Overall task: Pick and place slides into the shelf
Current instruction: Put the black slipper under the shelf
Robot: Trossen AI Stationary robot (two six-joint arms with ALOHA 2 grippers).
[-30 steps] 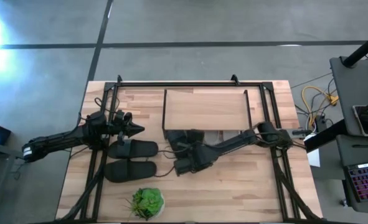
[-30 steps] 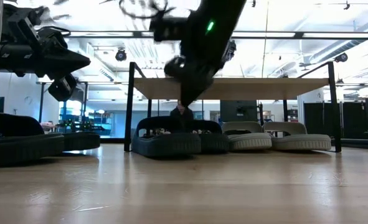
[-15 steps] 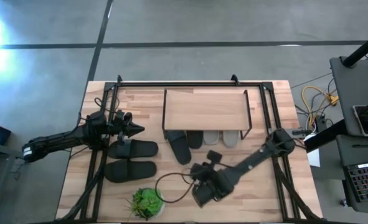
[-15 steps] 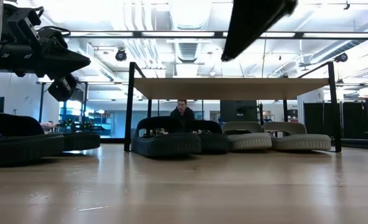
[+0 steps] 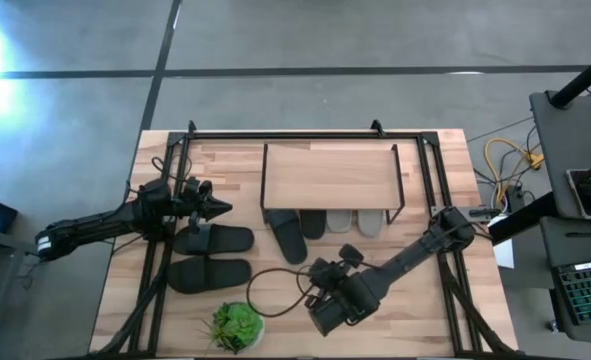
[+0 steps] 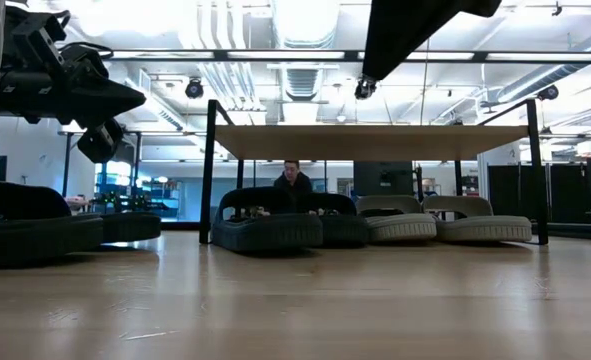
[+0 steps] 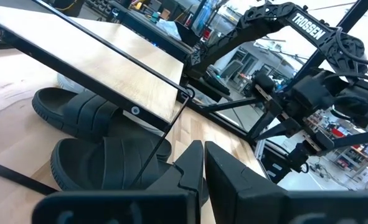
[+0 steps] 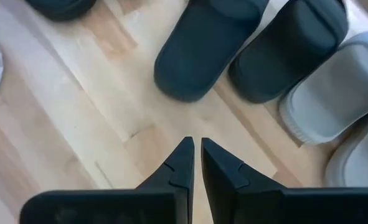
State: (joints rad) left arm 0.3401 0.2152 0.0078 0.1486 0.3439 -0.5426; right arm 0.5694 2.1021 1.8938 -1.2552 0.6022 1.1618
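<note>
While reaching for the black slides (image 5: pixel 220 239), open the left pincer (image 5: pixel 218 208) wide first. Right now pinched almost shut, with just a thin crack between the fingers, and holding nothing. Hangs just beside the farther black slide, at the left side of the surface (image 5: pixel 425 300). Best to come down over the wide strap, close on it, lift, then carry it toward the shelf (image 5: pixel 330 175). Should keep clear of the thin black legs on the way in, and not bump the pairs lying there. Looks like little room under it, so go slow.

Right pincer (image 5: pixel 327 305) almost shut too and empty, held up over bare wood near the front, well apart from the shelf.

Black slides: dark and soft-looking, one wide strap each, side by side, outside the shelf, near the green plant (image 5: pixel 237 325). Charcoal slides (image 5: pixel 287 238) under the left part of the shelf, one poking out at a slant. Light grey slides (image 5: pixel 369 222) just beside them, under the right part. Probably four placed, two left to go.
</note>
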